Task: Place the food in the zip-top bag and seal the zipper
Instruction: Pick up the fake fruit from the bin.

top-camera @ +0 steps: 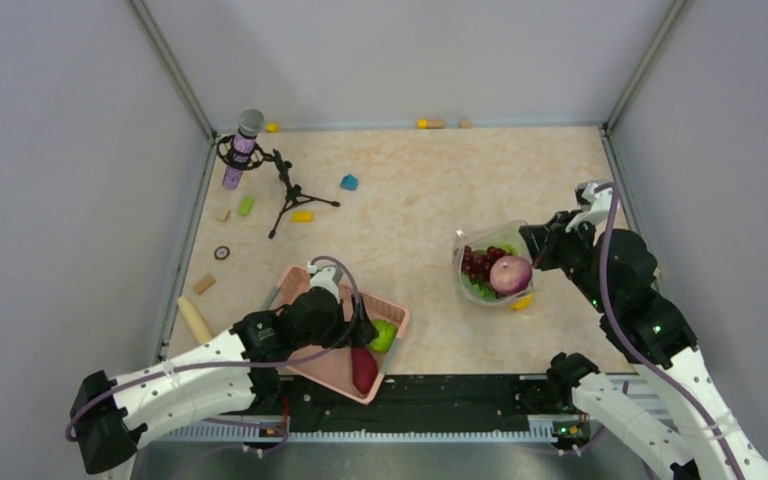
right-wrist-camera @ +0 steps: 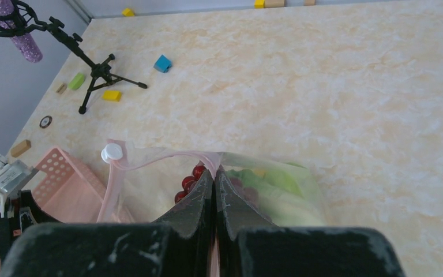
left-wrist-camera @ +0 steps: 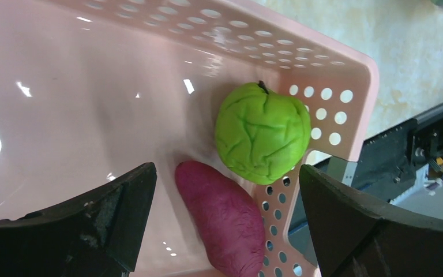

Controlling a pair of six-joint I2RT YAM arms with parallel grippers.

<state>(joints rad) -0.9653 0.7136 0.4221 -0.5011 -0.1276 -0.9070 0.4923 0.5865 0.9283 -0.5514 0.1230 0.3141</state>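
The clear zip-top bag [top-camera: 475,285] lies right of centre, holding dark grapes [top-camera: 478,262], a purple onion [top-camera: 511,273] and green lettuce [right-wrist-camera: 271,184]. My right gripper [right-wrist-camera: 214,173] is shut on the bag's pink zipper [right-wrist-camera: 150,156], lifting that edge; a white slider [right-wrist-camera: 111,152] sits at the strip's left end. My left gripper [left-wrist-camera: 226,173] hangs open over the near right corner of the pink basket [left-wrist-camera: 92,104]. Between its fingers lie a reddish sweet potato [left-wrist-camera: 225,219] and a green round fruit [left-wrist-camera: 262,133], neither touched.
A microphone on a black tripod [top-camera: 245,150] stands at the back left. Small coloured blocks, such as a blue block [top-camera: 349,182], are scattered around it. A wooden cylinder [top-camera: 195,320] lies by the left wall. A yellow piece [top-camera: 523,301] shows at the bag's near edge.
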